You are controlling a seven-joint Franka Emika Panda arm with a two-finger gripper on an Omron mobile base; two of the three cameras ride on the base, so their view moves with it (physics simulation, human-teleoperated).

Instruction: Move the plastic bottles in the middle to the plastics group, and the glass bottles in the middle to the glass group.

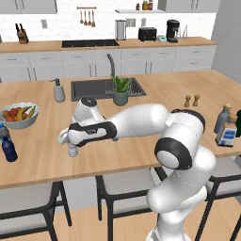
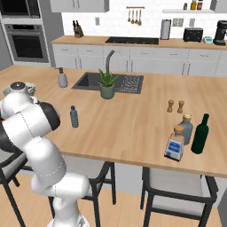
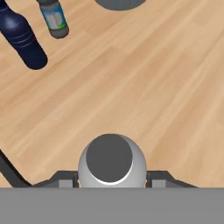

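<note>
My gripper [image 1: 71, 142] reaches left over the counter and is shut on the clear-greyish plastic bottle [image 1: 72, 150]. In the hand view that bottle's cap [image 3: 109, 158] sits between my fingertips, gripper [image 3: 110, 178]. Whether it touches the wood I cannot tell. The plastics group stands just beyond it: a navy bottle [image 3: 22, 39] [image 1: 8, 148] and a blue-capped clear bottle [image 3: 54, 18] [image 1: 4, 132]. The translucent blue plastic bottle [image 2: 74, 116] stands mid-counter. The square glass bottle [image 2: 175, 144] [image 1: 227, 135] stands beside the glass group's grey-blue bottle [image 2: 186, 128] and green bottle [image 2: 200, 134].
A fruit bowl [image 1: 19, 116] sits behind the plastics group. A soap dispenser [image 1: 59, 90], the sink [image 1: 89, 89] and a potted plant [image 1: 121, 90] lie further back. Two wooden shakers [image 1: 191, 100] stand toward the right. Stools line the counter's near edge.
</note>
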